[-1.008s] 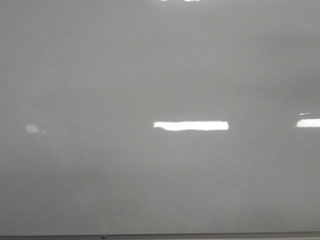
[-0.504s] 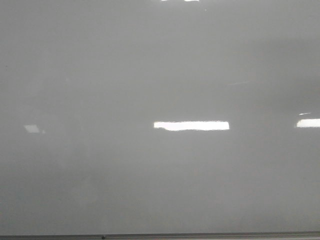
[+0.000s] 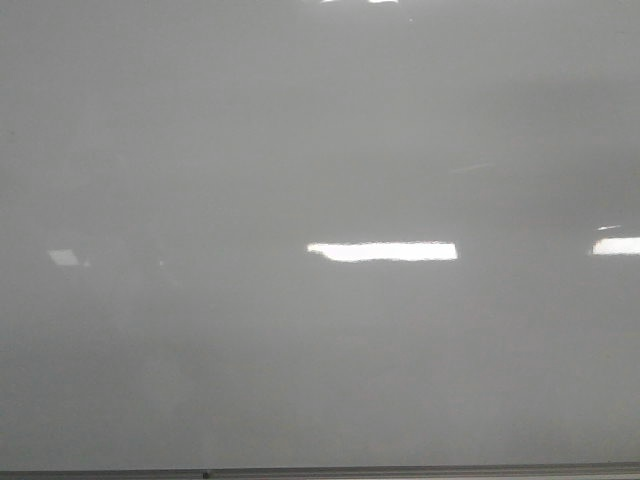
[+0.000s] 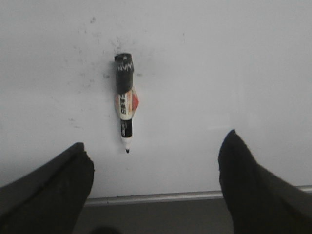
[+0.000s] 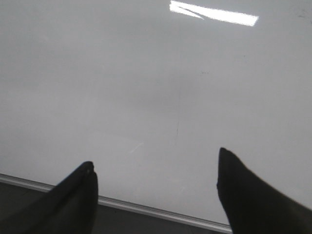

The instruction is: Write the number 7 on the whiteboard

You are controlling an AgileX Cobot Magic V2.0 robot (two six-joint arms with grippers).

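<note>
The whiteboard (image 3: pixel 320 150) fills the front view, glossy grey-white, with no black 7 showing on it. A black-and-white marker (image 4: pixel 125 105) lies flat on the board in the left wrist view, its bare black tip (image 4: pixel 127 151) pointing toward my left gripper (image 4: pixel 156 139). That gripper is open and empty, its fingers wide apart, just short of the marker. My right gripper (image 5: pixel 154 157) is open and empty over the board's bare surface (image 5: pixel 146 73). Only a faint thin grey line (image 5: pixel 178 114) shows there. Neither gripper appears in the front view.
A thin grey metal edge strip runs along the board's near side (image 3: pixel 320 472), under both grippers (image 4: pixel 156 197) (image 5: pixel 146 208). Bright rectangular light reflections (image 3: pixel 382 251) lie on the board. Small dark specks (image 4: pixel 92 20) dot the surface around the marker.
Only faint reflections on the board shift slightly in the front view. Nothing else has visibly changed.
</note>
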